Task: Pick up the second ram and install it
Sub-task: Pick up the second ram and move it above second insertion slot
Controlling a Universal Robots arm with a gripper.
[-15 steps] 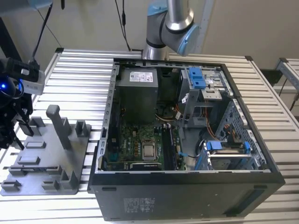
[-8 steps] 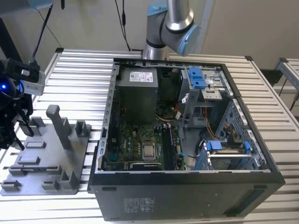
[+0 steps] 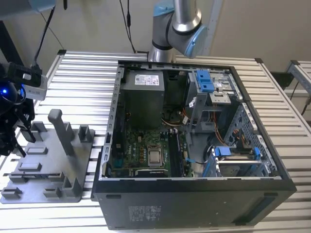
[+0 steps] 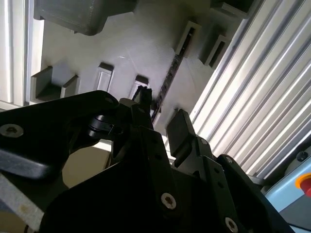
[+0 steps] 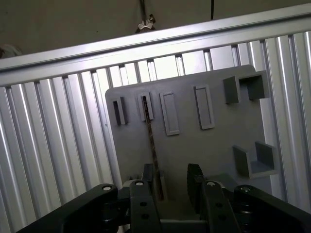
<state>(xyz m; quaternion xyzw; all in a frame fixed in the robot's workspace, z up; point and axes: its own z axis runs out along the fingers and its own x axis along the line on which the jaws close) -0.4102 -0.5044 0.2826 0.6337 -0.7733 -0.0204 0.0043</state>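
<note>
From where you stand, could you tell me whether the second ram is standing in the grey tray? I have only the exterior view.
Observer: Yes. In the first wrist view the second ram stands on edge in a slot of the grey tray.
Operator: Thank you. Is the end effector around it?
Observer: The end effector is open and the stick is still below its fingers. It appears close beside one finger in the view, but they do not touch. There is a plain gap to the other.
</note>
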